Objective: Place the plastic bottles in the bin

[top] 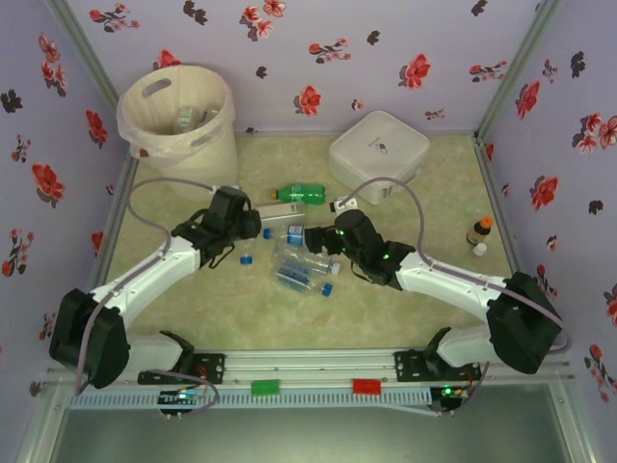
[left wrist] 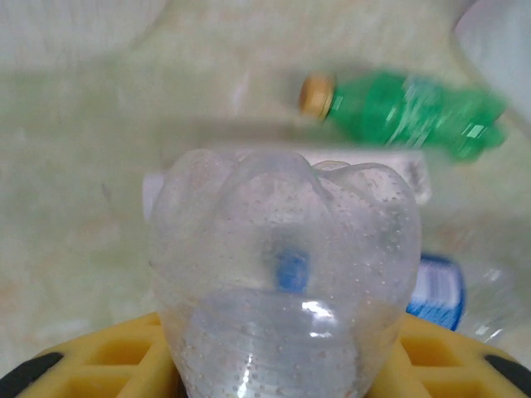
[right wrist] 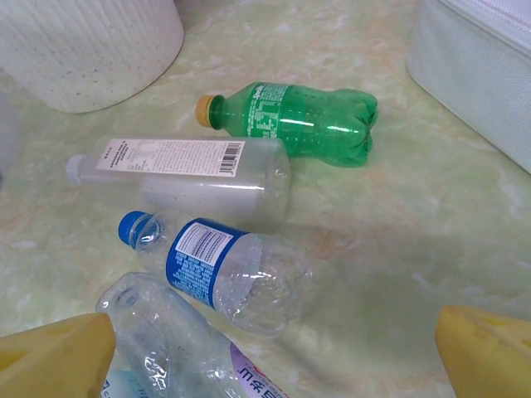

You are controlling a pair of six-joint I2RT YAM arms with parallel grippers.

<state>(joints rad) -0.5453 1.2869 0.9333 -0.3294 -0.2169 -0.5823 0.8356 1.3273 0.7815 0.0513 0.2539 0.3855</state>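
One clear bottle (left wrist: 282,274) clamped in left end effector (left wrist: 278,369); right end effector (right wrist: 272,352) wide, blue-labelled bottle (right wrist: 236,278) just ahead.

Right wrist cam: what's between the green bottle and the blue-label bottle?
A frosted bottle with a white label lies on its side between the green bottle and the blue-label bottle, seen in the right wrist view.

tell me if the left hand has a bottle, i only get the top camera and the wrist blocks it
Observer: Yes, its wrist view has a clear bottle base-first between the left hand's yellow fingers, blue cap showing through.
Operator: and the right hand
Observer: The right hand is open, fingers wide apart, a blue-labelled bottle lying just ahead.
Operator: what's on the long clear bottle
Observer: A white label with a barcode.
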